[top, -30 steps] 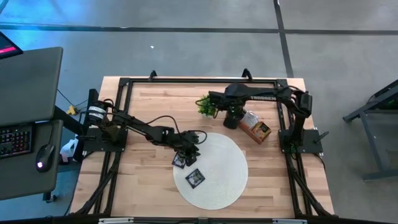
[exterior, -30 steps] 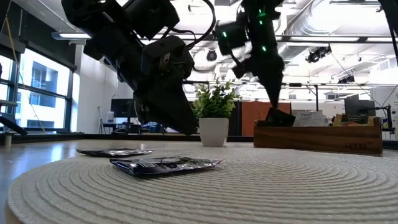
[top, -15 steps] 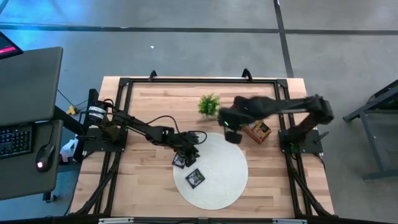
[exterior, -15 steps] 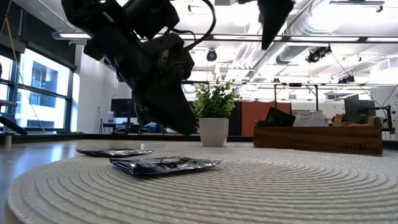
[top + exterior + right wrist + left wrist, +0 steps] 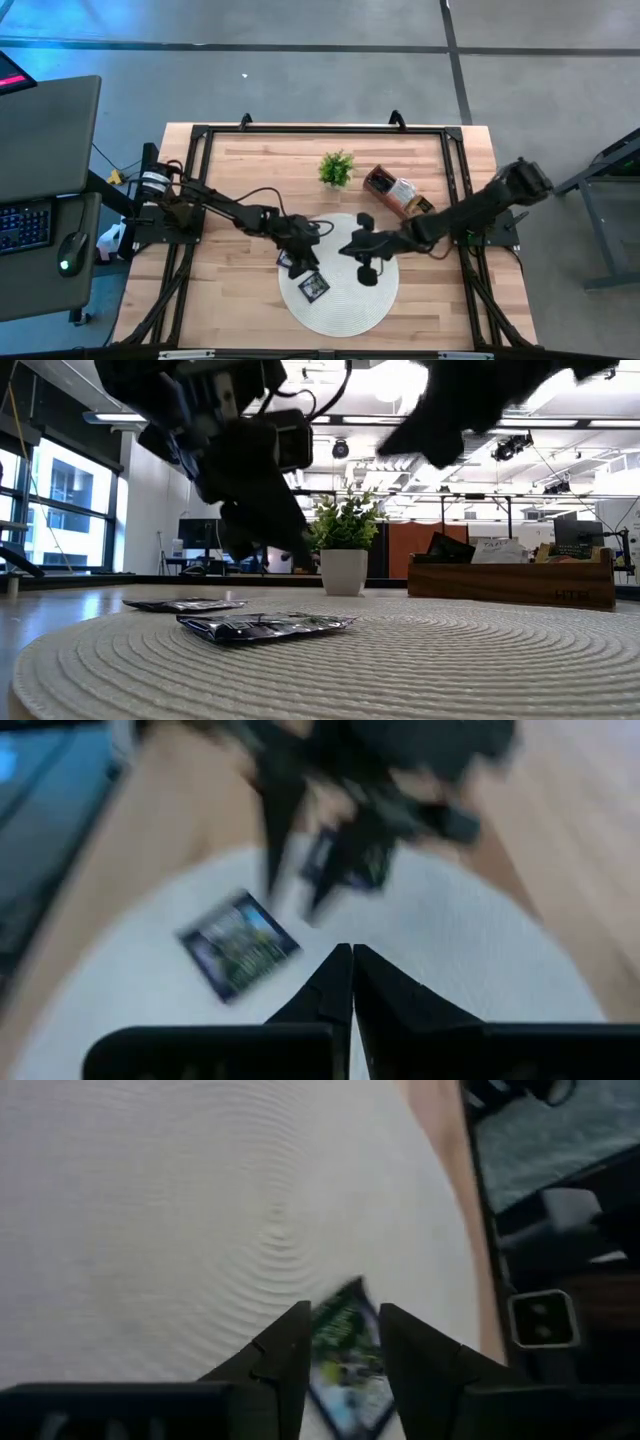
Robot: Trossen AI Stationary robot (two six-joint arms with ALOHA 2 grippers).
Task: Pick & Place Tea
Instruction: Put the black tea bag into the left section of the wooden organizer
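Black flat square tea sachets: 2 lie on the round white woven mat (image 5: 375,290), one (image 5: 313,286) near its left-centre, one (image 5: 288,260) at its left edge. More remain in the brown wooden tray (image 5: 404,196), so the task is partly done. Left gripper (image 5: 305,262), fingers parted and empty, hovers between the 2. Right gripper (image 5: 352,247), fingers closed, holding nothing visible, hangs right of them.

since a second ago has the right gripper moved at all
Yes. In the high view the right gripper has swung away from the wooden tray and potted plant, and now hangs over the round mat.
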